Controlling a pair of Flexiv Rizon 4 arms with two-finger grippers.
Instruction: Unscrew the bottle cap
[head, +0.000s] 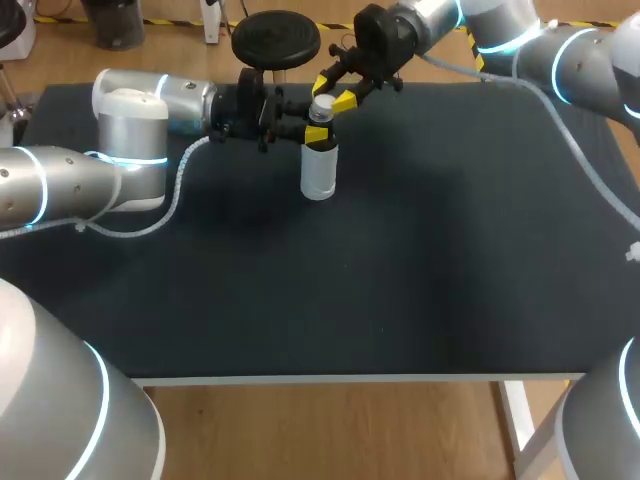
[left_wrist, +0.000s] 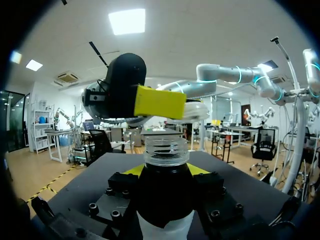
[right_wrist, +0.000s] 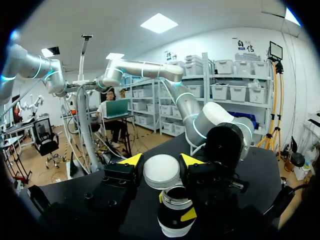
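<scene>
Now | left claw (left_wrist: 165, 171) grips bottle (head: 319, 172) | right claw (right_wrist: 161, 162) holds cap (right_wrist: 161, 171) | wrist views: threads (left_wrist: 165, 150) bare

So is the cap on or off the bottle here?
Off. The left wrist view shows bare threads on the bottle; the right wrist view shows the white cap gripped in the right hand, above the neck.

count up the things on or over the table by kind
bottle: 1
cap: 1
robot arms: 2, left arm and right arm
total: 4
</scene>
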